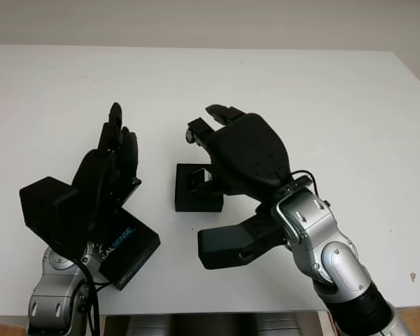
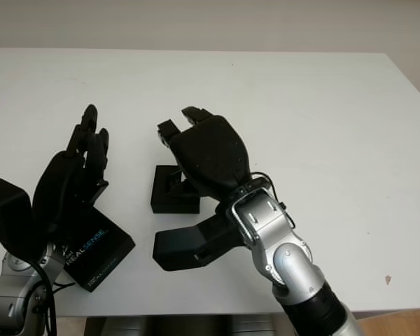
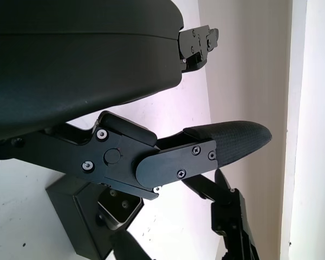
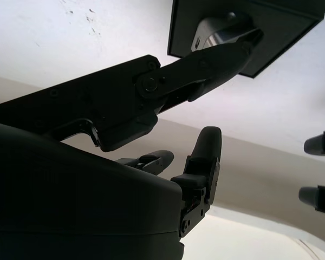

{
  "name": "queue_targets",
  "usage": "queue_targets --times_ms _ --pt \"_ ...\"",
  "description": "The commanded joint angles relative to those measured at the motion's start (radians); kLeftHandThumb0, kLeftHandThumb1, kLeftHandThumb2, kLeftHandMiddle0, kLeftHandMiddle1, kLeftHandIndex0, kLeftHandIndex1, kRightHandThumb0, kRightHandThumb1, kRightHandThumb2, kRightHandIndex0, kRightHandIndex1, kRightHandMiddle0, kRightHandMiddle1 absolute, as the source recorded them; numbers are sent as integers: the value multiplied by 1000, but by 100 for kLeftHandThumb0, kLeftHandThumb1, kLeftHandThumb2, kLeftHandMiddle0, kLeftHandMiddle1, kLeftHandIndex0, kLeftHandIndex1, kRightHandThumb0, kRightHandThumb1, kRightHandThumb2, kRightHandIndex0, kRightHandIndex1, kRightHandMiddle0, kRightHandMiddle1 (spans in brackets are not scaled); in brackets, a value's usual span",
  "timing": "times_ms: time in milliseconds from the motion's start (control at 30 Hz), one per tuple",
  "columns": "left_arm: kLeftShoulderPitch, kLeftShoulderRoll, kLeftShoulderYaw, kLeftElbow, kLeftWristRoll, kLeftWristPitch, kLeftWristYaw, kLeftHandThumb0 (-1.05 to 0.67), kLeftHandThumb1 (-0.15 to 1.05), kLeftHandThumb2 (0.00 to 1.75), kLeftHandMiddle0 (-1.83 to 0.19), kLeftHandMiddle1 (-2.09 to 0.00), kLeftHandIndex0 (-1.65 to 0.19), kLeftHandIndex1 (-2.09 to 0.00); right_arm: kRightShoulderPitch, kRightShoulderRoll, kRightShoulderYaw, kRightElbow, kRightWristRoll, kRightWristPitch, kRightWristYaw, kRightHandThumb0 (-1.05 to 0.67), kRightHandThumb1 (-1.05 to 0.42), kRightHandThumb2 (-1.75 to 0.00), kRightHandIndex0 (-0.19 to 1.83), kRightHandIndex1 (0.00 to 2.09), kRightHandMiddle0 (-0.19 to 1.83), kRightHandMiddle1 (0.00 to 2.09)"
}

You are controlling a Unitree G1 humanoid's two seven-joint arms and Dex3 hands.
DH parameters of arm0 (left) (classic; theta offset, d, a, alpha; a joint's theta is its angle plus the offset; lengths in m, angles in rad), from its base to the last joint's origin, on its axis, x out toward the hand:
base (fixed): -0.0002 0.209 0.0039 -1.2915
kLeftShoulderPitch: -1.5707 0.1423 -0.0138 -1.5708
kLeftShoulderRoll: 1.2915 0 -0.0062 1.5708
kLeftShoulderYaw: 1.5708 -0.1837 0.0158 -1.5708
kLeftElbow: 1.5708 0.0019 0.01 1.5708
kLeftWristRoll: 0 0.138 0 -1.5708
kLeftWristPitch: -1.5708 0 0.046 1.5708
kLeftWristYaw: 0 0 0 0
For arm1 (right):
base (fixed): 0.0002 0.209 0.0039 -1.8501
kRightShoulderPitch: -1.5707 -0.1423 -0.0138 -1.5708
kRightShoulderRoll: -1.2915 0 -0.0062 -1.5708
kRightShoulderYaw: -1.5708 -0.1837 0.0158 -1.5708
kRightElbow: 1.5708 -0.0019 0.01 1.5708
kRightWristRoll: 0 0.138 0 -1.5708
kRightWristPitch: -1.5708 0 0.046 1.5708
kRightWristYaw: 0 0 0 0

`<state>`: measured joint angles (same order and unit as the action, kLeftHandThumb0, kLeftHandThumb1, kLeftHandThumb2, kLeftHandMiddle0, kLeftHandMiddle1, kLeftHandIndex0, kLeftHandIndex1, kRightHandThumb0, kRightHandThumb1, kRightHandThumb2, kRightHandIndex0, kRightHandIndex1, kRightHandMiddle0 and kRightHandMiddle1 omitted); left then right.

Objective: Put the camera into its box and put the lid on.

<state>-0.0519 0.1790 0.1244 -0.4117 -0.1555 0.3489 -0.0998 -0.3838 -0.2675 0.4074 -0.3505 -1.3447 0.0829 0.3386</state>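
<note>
Right hand [image 1: 227, 140] hovers open just above the open black box [image 1: 198, 187] with the camera [image 3: 119, 208] inside; left hand [image 1: 112, 150] is open over the lid [image 1: 126, 248], whose long axis runs diagonally.

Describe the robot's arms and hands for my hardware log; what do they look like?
The left hand and right hand have glossy black shells and jointed black fingers with visible screws. Both wrists are silver metal, and black cables loop beside them. A black block sits on the left forearm.
</note>
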Motion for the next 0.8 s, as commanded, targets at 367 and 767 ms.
queue_targets --times_ms 367,767 --pt "-5 4 8 -7 1 -6 -1 -80 105 66 17 -6 18 -5 25 9 18 -13 -46 21 53 -82 -99 -5 45 6 13 132" --pt "0 5 8 -13 1 2 -2 -80 105 66 17 -6 18 -5 38 12 28 23 -60 20 -4 -80 -98 -5 48 7 10 146"
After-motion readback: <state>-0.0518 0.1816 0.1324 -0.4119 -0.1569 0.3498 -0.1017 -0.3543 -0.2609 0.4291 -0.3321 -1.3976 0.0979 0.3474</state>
